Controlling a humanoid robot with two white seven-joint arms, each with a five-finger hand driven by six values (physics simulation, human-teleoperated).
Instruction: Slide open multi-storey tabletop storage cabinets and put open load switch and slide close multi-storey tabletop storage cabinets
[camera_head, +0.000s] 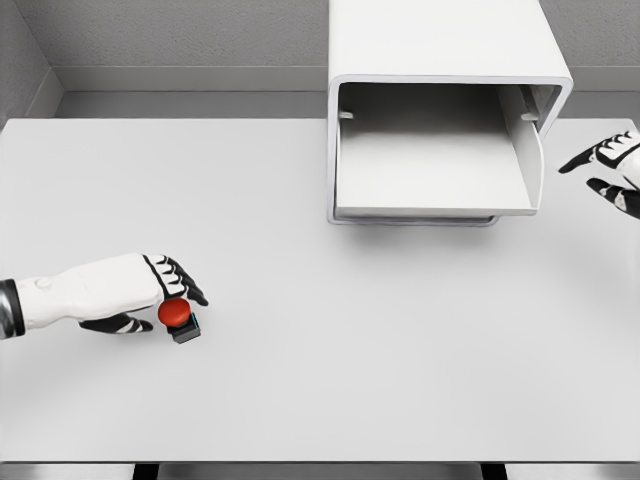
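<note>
Where the left hand (150, 290) reaches in from the left edge, the switch (178, 318), red-capped on a dark base, sits on the table (330, 370) between its curled fingers and thumb, which are still open around it. Well apart, at the far side, the cabinet (440, 110) stands with its drawer (435, 170) slid out. Beside it at the right edge, the right hand (612, 170) hovers, fingers spread, holding nothing.

Simulated test bench: bare white table (320, 400), grey walls (180, 35).
</note>
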